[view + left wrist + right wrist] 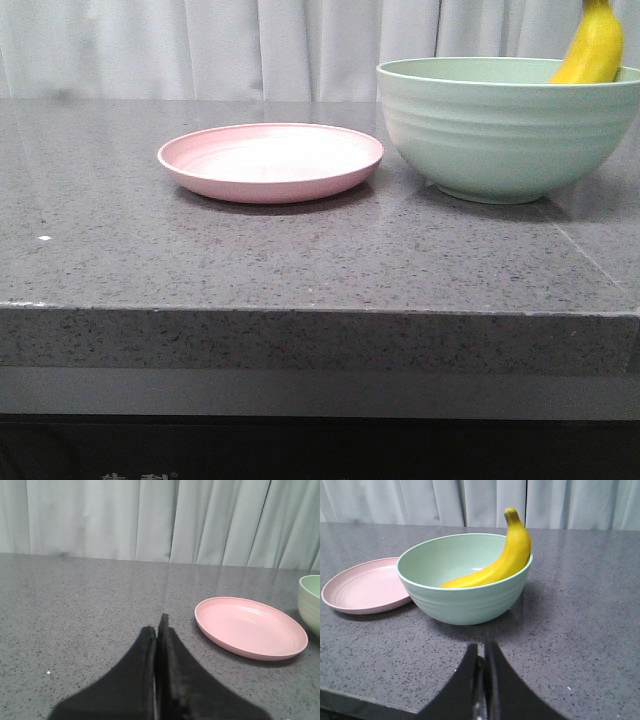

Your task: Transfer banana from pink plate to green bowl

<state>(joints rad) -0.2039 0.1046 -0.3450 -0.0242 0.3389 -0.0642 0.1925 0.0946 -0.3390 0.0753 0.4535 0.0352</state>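
The yellow banana (502, 560) lies inside the pale green bowl (465, 600), its stem end leaning up over the far rim; in the front view only its upper part (592, 48) shows above the bowl (505, 130). The pink plate (270, 160) stands bare left of the bowl and also shows in the left wrist view (250, 627) and the right wrist view (365, 587). My left gripper (159, 625) is shut and empty, over the counter left of the plate. My right gripper (482, 647) is shut and empty, over the counter a little short of the bowl. Neither gripper shows in the front view.
The grey speckled stone counter (300, 260) has its front edge near me. A pale curtain (250, 45) hangs behind the counter. The bowl's edge (311, 605) shows at the side of the left wrist view.
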